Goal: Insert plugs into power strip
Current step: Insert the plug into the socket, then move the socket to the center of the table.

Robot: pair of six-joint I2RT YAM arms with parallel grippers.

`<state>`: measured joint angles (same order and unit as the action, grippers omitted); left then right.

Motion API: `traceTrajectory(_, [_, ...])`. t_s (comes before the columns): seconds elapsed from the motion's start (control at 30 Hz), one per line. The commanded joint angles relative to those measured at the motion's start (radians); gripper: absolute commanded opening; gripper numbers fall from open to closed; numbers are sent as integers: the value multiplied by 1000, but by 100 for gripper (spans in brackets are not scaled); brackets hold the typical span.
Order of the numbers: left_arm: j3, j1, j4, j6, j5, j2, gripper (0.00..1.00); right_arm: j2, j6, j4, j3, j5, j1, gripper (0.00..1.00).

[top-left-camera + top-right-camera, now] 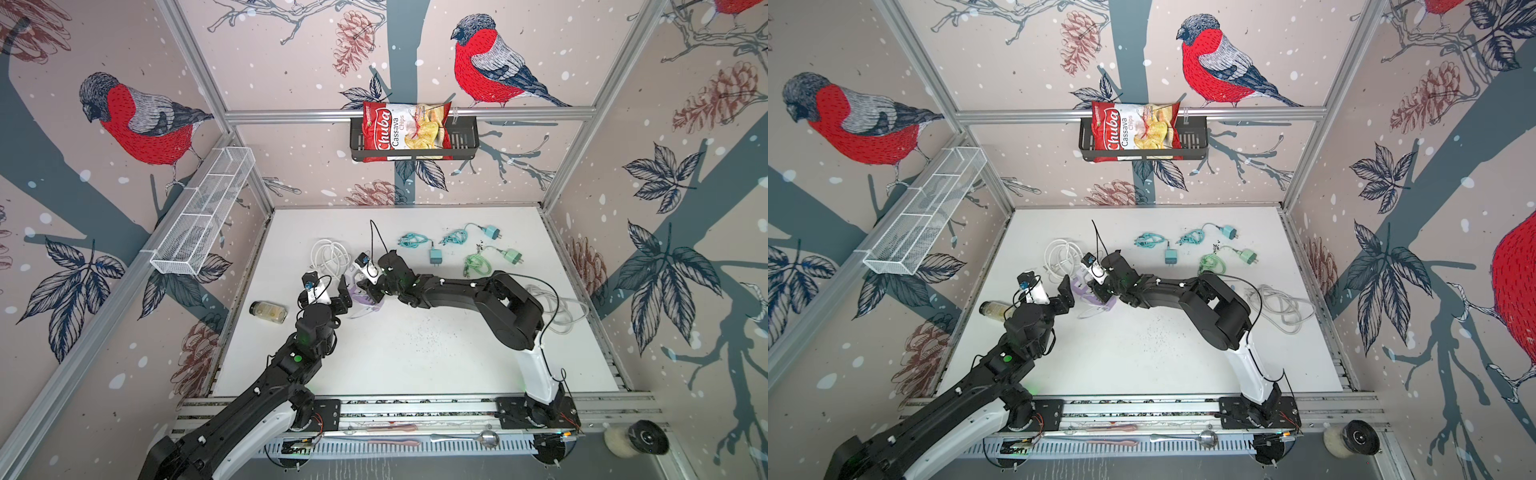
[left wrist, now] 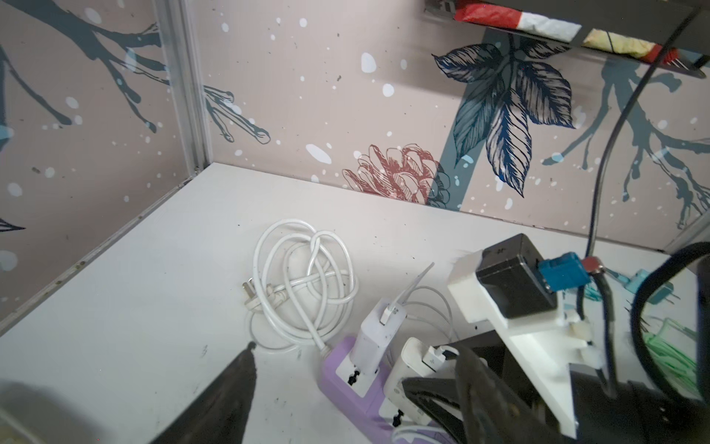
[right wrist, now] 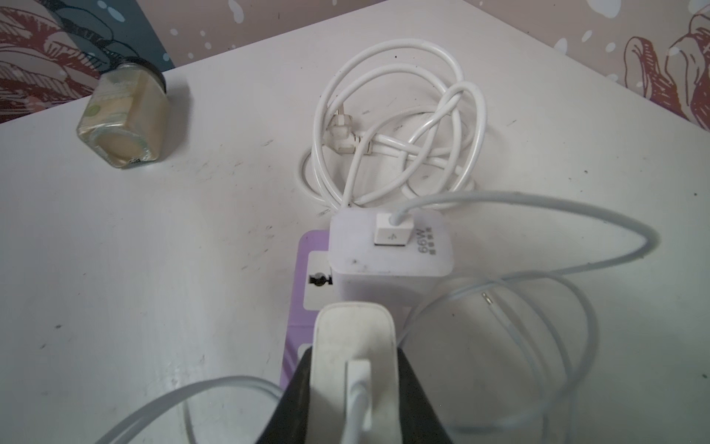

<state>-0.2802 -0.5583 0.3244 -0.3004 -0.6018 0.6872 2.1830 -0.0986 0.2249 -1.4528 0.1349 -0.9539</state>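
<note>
The right end effector point(image 3: 351, 369) is pinching a white boxy charger plug point(image 3: 353, 326), right over the purple plastic power strip point(image 3: 294, 336). The left end effector point(image 2: 334, 388) is hanging spread beside it.

Both top views: high over the front rail point(image 1: 415, 405), looking down on the whole table point(image 1: 415, 353), facing the back wall point(image 1: 316, 174). Left wrist: low, near, facing that wall. Right wrist: very near, above the strip point(image 3: 313, 242). Both wrist views share strip and cord point(image 2: 303, 284).
</note>
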Motion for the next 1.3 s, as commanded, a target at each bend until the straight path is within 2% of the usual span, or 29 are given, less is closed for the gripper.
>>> traceTrajectory(0.0, [-20, 20, -34, -24, -48, -10, 80, 94, 25, -256, -102, -68, 10, 4])
traceTrajectory(0.13, [-31, 46, -49, -37, -37, -6, 81, 201, 40, -311, -272, -96, 11, 8])
traceTrajectory(0.23, [-36, 50, -59, -37, -48, -7, 81, 225, 51, -312, -327, -103, 9, 18])
traceTrajectory(0.5, [-36, 50, -65, -36, -46, 3, 82, 140, 71, -331, -296, -70, 10, 41])
traceTrajectory(0.6, [-36, 49, -73, -41, -39, 11, 86, 97, 86, -313, -274, -43, 11, 50])
traceTrajectory(0.7, [-41, 50, -82, -45, -35, 17, 90, 57, 98, -279, -249, -26, 17, 52])
traceTrajectory(0.77, [-45, 49, -84, -43, -28, 18, 98, 43, 98, -282, -251, -23, 21, 54])
traceTrajectory(0.9, [-54, 49, -83, -28, 13, 44, 98, -7, 113, -297, -241, -39, 32, 55])
traceTrajectory(1.03, [-112, 49, -127, -28, 79, 128, 98, -107, 174, -321, -191, -72, 62, 57])
traceTrajectory(1.27, [-236, 47, -171, -21, 238, 330, 98, -362, 362, -349, 51, -134, 198, 59])
